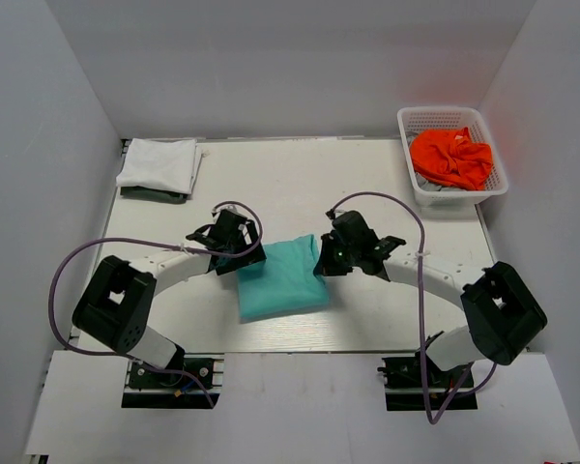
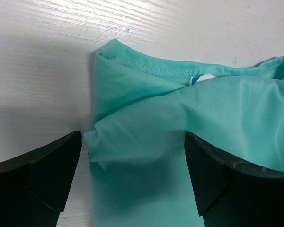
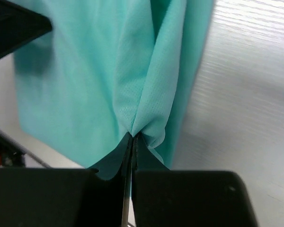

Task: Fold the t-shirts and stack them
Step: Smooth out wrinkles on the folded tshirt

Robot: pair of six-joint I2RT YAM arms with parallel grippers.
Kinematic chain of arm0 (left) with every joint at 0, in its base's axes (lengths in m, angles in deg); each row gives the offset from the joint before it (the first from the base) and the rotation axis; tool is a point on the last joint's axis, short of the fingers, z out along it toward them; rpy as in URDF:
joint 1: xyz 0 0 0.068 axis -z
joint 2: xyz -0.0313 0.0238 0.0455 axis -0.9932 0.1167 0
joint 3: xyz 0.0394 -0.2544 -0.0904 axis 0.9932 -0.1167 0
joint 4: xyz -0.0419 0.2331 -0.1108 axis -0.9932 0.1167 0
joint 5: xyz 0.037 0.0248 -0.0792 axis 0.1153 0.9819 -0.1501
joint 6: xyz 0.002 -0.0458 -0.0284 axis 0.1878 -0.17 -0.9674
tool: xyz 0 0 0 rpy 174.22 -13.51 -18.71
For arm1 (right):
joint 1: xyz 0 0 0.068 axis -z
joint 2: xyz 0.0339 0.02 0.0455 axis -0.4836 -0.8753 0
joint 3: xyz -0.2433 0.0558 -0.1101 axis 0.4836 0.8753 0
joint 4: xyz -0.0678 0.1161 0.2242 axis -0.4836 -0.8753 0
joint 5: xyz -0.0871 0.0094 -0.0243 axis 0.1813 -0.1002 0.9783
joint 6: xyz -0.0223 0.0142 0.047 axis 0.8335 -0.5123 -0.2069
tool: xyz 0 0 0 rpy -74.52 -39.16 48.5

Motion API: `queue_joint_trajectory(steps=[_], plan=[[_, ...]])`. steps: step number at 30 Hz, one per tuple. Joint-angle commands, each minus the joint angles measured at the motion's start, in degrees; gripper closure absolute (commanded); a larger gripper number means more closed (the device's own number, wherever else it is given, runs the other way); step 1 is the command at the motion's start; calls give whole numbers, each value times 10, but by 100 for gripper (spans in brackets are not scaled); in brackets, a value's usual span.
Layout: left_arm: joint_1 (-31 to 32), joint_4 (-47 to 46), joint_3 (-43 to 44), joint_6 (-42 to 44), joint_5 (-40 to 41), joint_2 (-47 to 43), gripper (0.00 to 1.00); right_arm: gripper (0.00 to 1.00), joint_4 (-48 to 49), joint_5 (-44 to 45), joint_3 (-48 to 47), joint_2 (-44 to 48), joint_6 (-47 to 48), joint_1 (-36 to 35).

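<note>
The teal t-shirt [image 1: 282, 278] lies folded in the middle of the table between both arms. My right gripper [image 1: 321, 261] is shut on its right edge, the cloth pinched into a ridge at the fingertips [image 3: 132, 137]. My left gripper [image 1: 240, 253] stands open at the shirt's far left corner, its two fingers [image 2: 52, 175] straddling a fold of the teal t-shirt [image 2: 146, 137] near the collar. A folded white t-shirt [image 1: 159, 162] rests on a dark t-shirt [image 1: 151, 195] at the back left. The orange t-shirt [image 1: 451, 157] sits crumpled in the basket.
A white mesh basket [image 1: 483, 186] stands at the back right corner, with some grey cloth under the orange shirt. White walls close in the table on three sides. Purple cables loop over both arms.
</note>
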Motion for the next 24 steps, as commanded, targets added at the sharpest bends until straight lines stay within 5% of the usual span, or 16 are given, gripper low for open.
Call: queue_joint_trajectory(steps=[1, 11, 19, 24], plan=[[2, 1, -21, -14, 3, -18, 0, 100, 50, -57, -12, 23, 9, 3], [2, 14, -33, -20, 20, -52, 0, 100, 134, -119, 56, 64, -21, 49], [2, 32, -38, -36, 39, -41, 0, 100, 291, -282, 137, -32, -39, 100], [2, 42, -38, -41, 57, -41, 0, 100, 333, -308, 150, -66, -39, 122]])
